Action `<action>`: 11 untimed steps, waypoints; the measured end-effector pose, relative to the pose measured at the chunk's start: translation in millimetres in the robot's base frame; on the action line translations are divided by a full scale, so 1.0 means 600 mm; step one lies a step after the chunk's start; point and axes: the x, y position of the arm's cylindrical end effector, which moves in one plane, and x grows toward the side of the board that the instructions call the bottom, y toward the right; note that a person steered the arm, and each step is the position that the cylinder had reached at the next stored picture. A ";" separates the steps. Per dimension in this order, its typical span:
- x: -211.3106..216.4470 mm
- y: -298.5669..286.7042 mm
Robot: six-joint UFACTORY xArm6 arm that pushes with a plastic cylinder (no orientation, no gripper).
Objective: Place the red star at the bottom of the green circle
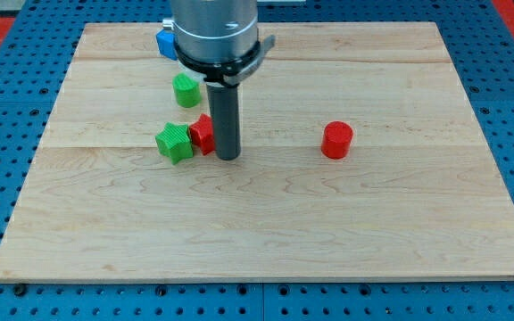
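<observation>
The red star (pixel 202 134) lies on the wooden board (pixel 266 223), left of centre, partly hidden behind my rod. My tip (pixel 227 157) touches the board right against the red star's right side. The green circle (pixel 186 90) sits just above and a little left of the red star, apart from it. A green star (pixel 174 141) lies touching the red star's left side.
A red cylinder (pixel 336 140) stands to the right of centre. A blue block (pixel 165 42) shows at the view's top, partly hidden behind the arm's body. Blue pegboard surrounds the board.
</observation>
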 end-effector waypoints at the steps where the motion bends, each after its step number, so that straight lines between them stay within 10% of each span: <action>1: -0.037 -0.030; 8: -0.068 -0.038; 11: -0.323 0.161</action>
